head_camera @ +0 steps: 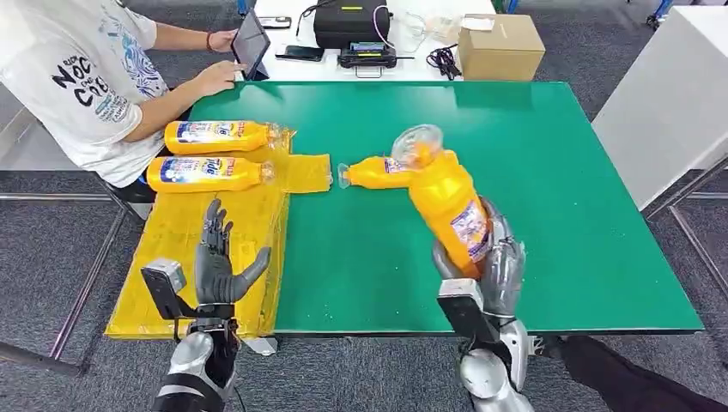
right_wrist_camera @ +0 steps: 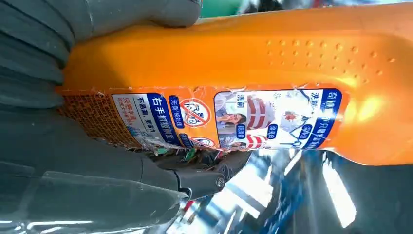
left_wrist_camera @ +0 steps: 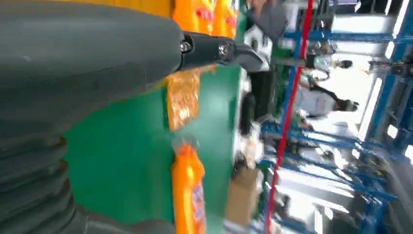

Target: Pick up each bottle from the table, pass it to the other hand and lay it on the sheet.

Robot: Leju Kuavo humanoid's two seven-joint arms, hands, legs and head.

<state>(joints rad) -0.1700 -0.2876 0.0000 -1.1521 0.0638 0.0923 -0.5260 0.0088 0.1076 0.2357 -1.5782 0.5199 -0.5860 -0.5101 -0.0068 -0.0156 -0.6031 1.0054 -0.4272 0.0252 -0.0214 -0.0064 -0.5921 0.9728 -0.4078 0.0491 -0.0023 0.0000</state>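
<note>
Gripping a tall orange plastic bottle with a printed blue-and-white label (head_camera: 446, 206) in my right hand (head_camera: 489, 262), I hold it lifted above the green table (head_camera: 558, 172), tilted, with its clear cap end pointing far and to the left. In the right wrist view my grey thumb and dark fingers (right_wrist_camera: 195, 183) wrap the bottle's lower body (right_wrist_camera: 234, 58), close against the label.

My left hand (head_camera: 215, 262) is open, holding nothing, fingers spread and pointing away from me. It hovers over the near part of the crinkled yellow plastic sheet (head_camera: 172, 249), which covers the table's left end. In the left wrist view one dark finger (left_wrist_camera: 219, 51) extends above the green surface.

Two more orange bottles lie flat on the far part of the sheet, side by side, caps pointing right: the farther one (head_camera: 219, 136) and the nearer one (head_camera: 206, 172).

A fourth orange bottle (head_camera: 373, 172) lies flat on the bare green table just right of the sheet, cap pointing left, partly hidden behind the lifted one.

A person in a white printed T-shirt (head_camera: 77, 77) sits at the far left corner, hands at a tablet (head_camera: 251, 41). A cardboard box (head_camera: 500, 47) stands on the white table beyond.
</note>
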